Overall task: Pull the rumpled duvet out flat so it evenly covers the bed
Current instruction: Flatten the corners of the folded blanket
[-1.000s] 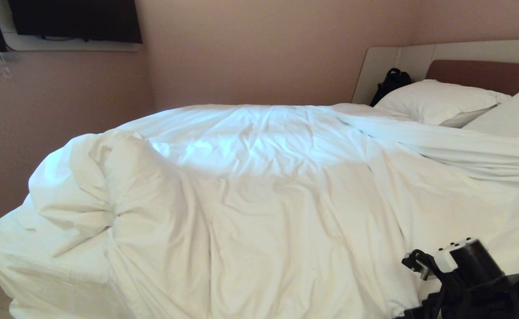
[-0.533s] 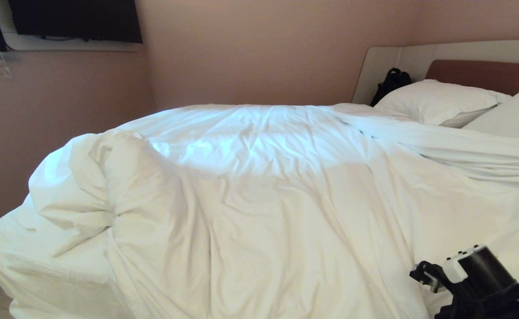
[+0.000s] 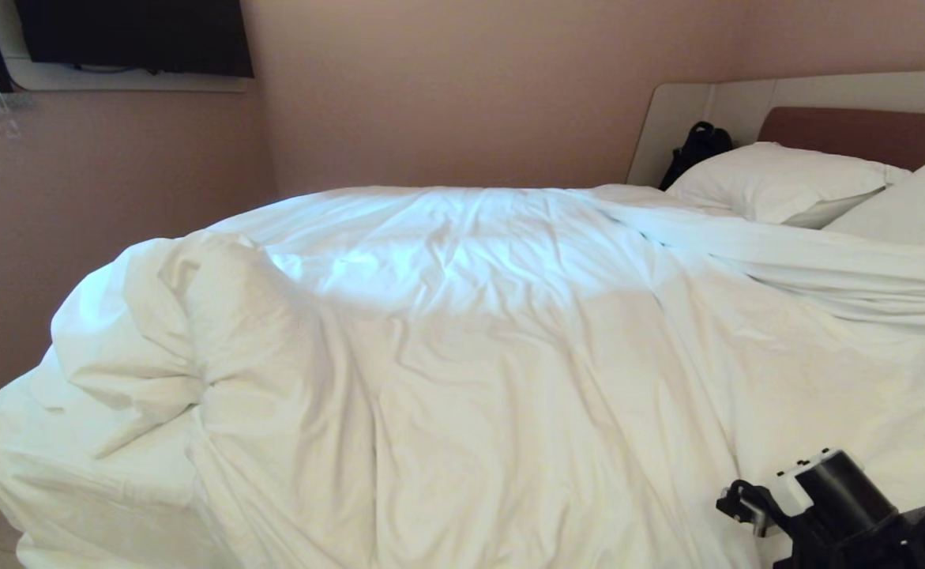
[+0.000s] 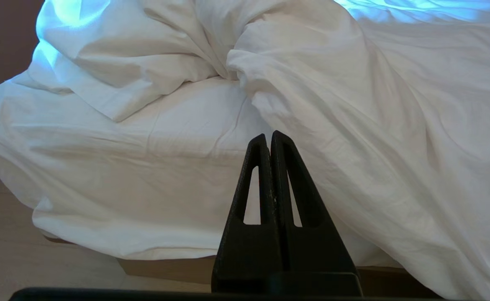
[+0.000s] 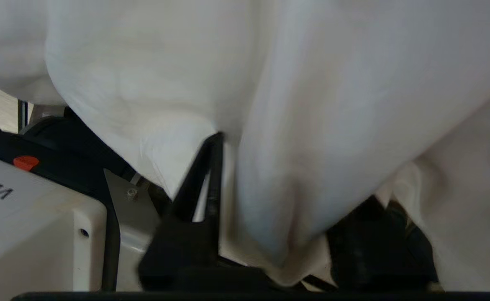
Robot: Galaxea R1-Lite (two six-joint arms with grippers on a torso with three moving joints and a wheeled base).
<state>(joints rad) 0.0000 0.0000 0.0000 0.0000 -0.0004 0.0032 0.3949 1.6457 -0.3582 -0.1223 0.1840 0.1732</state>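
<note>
The white duvet [image 3: 494,356] lies creased across the bed [image 4: 165,267], bunched into a thick roll [image 3: 186,332] at the near left, where the mattress sheet [image 3: 75,482] shows bare. My right arm [image 3: 841,498] is low at the duvet's near right edge. In the right wrist view, my right gripper [image 5: 286,167] stands open: a hanging fold of duvet [image 5: 311,125] lies between its fingers and hides the far one. My left gripper [image 4: 270,136] is shut and empty, held low before the bed's near left corner.
Two white pillows [image 3: 778,182] [image 3: 912,205] lie against the brown headboard [image 3: 857,130], with a black bag [image 3: 699,146] beside them. A dark screen [image 3: 130,35] hangs on the left wall. My own white base [image 5: 31,217] sits close under the hanging duvet. Pale floor [image 4: 10,234] lies left of the bed.
My right wrist has sunk a little toward the bottom right of the head view. The duvet's shape on the bed is about the same.
</note>
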